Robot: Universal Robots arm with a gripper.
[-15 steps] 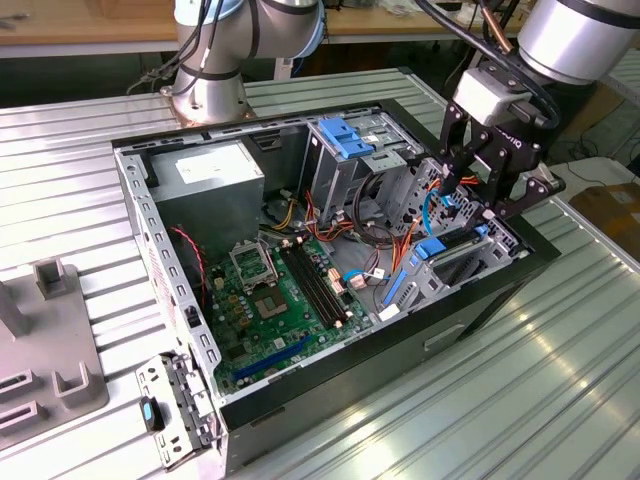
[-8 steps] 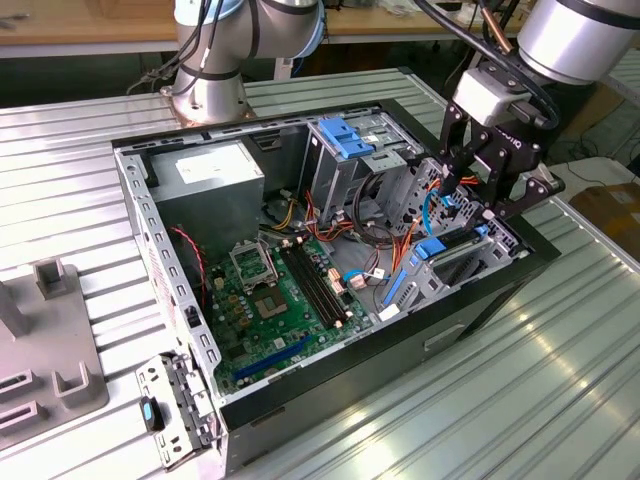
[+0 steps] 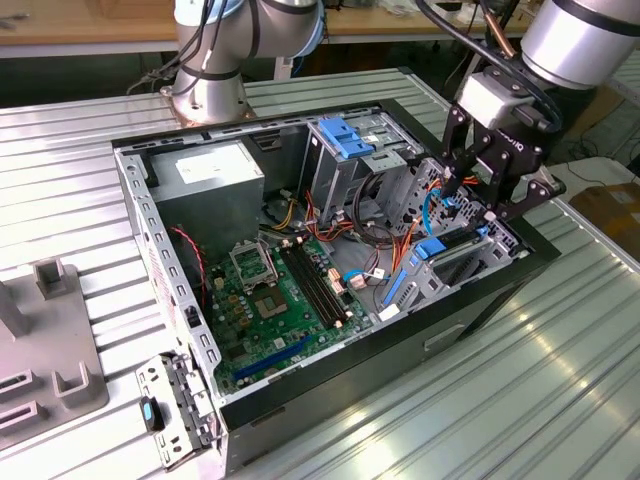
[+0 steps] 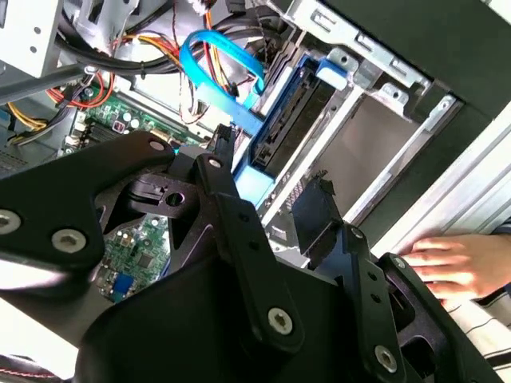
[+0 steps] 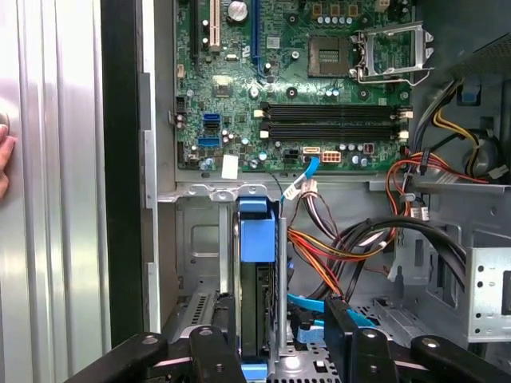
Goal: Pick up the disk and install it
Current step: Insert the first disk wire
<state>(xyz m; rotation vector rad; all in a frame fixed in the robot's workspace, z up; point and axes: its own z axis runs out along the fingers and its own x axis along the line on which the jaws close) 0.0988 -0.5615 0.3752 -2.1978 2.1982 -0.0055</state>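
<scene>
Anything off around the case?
Yes: a person's fingers lie on the ribbed table just outside the case wall, close to the robot's hand working over the disk. Inside the case nothing looks damaged.

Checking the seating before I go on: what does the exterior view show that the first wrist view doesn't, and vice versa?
Exterior view: the arm's base and a grey fixture on the exterior view's left. First wrist view: a person's hand beside the case. Both: the motherboard, and the end effector over the disk, on edge in its bay.
</scene>
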